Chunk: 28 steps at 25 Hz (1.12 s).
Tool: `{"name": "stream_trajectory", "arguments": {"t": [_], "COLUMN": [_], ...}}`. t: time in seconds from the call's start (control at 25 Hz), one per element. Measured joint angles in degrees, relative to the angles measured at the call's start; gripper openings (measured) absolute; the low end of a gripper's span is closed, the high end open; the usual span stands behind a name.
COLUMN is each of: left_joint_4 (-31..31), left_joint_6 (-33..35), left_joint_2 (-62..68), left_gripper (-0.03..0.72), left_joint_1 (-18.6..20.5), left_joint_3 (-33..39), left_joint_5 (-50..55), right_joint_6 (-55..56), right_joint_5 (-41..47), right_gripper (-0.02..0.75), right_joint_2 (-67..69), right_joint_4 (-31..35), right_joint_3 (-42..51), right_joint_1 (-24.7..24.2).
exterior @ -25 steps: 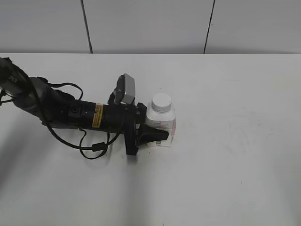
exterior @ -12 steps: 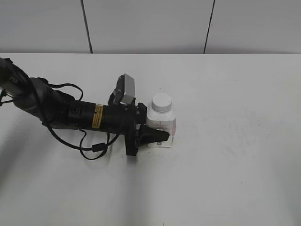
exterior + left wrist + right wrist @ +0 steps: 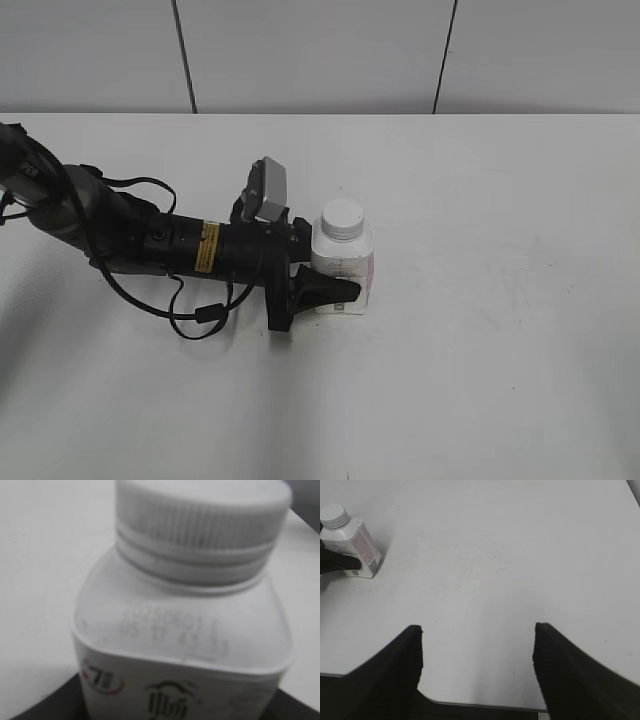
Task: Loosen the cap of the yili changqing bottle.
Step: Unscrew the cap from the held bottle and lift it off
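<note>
The small white yili changqing bottle (image 3: 350, 262) stands upright on the white table (image 3: 500, 350), with pink and dark print on its label. Its white ridged cap (image 3: 343, 217) sits on the neck. My left gripper (image 3: 338, 275) reaches in from the left and is shut on the bottle's body below the shoulders; the front finger (image 3: 330, 290) lies along its near side. In the left wrist view the bottle (image 3: 180, 645) and cap (image 3: 200, 515) fill the frame. My right gripper (image 3: 477, 630) is open and empty, far from the bottle (image 3: 357, 542), near the table edge.
The left arm's black body and looped cable (image 3: 190, 310) lie low over the table left of the bottle. A grey panelled wall (image 3: 320, 50) stands behind the table. The right gripper does not show in the exterior view.
Almost nothing: the left gripper's front finger sits very slightly lower against the bottle. The bottle stays in the same place.
</note>
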Motion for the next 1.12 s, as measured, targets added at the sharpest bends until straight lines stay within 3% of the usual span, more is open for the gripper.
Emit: {"name": "stream_trajectory", "arguments": {"t": [0.52,1.12], "left_joint_4": [-0.3,-0.3], "left_joint_6": [-0.1,-0.1], "left_joint_2": [0.0,0.0], "left_gripper": [0.394,0.394], "left_joint_1": [0.0,0.0], "left_joint_3": [0.0,0.0], "left_joint_5": [-0.1,-0.1], "right_joint_6": [2.8,3.7], "right_joint_5": [-0.5,-0.1], "right_gripper": [0.547,0.547], "right_joint_2": [0.9,29.9], "right_joint_4": [0.3,2.4], "right_joint_3": [0.0,-3.5], "right_joint_1": [0.0,0.0]}}
